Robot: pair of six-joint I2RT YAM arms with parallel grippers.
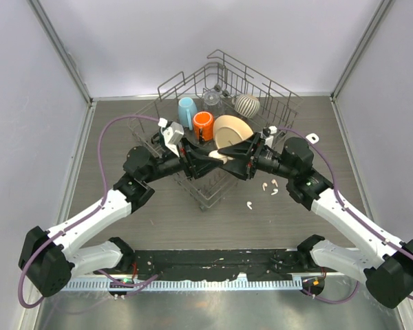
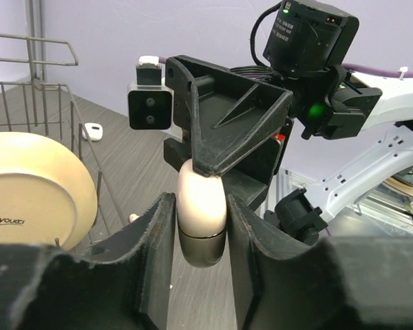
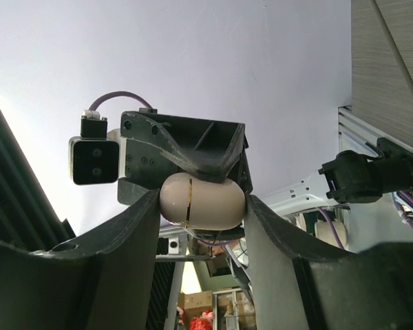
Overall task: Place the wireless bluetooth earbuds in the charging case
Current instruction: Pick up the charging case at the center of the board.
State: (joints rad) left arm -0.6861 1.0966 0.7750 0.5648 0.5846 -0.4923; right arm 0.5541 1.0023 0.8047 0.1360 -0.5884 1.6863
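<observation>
A cream, egg-shaped charging case (image 1: 219,157) hangs above the table between both grippers, closed, with a thin gold seam (image 3: 190,199). My left gripper (image 1: 205,155) is letting go of one end of it (image 2: 202,206). My right gripper (image 1: 234,158) is shut on the other end (image 3: 201,201). Four tiny white earbuds lie loose on the table to the right: three close together (image 1: 265,185) (image 1: 274,191) and one nearer (image 1: 249,204). In the left wrist view a white bud (image 2: 93,129) lies on the table beyond the rack.
A wire dish rack (image 1: 279,103) stands right behind the grippers, holding a blue cup (image 1: 186,110), an orange cup (image 1: 203,124), a beige bowl (image 1: 232,130), a striped ball (image 1: 247,104) and a clear glass (image 1: 213,98). A small white piece (image 1: 312,138) lies at the right.
</observation>
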